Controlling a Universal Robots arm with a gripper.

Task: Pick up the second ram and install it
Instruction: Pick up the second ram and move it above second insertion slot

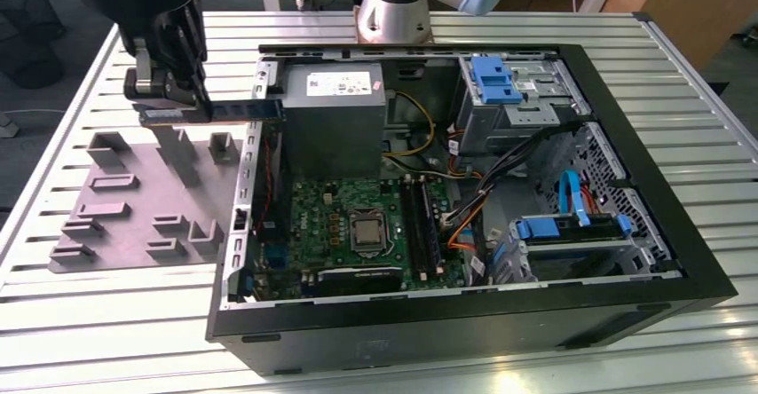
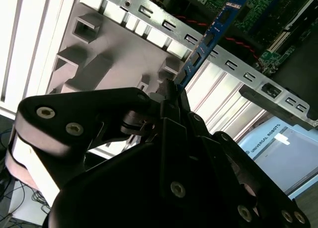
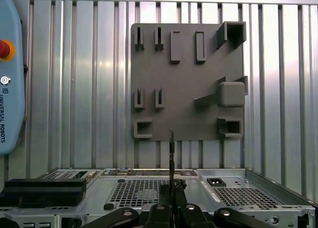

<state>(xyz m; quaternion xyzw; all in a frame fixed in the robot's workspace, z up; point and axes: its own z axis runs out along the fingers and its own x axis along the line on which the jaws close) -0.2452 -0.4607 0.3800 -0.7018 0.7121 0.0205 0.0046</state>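
Upper left of the exterior view: my hand (image 1: 177, 113) is clamped on the second ram (image 1: 251, 109), its long axis level, pointing right; the motherboard's black slots (image 1: 417, 225) lie lower right.

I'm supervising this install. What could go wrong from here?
1. The gripper is shut on the second ram near one end, so its long free end might tilt or slip.
2. That free end is close to the case wall and could clip it.
3. Loose cables lie next to the memory slots and might snag the stick.
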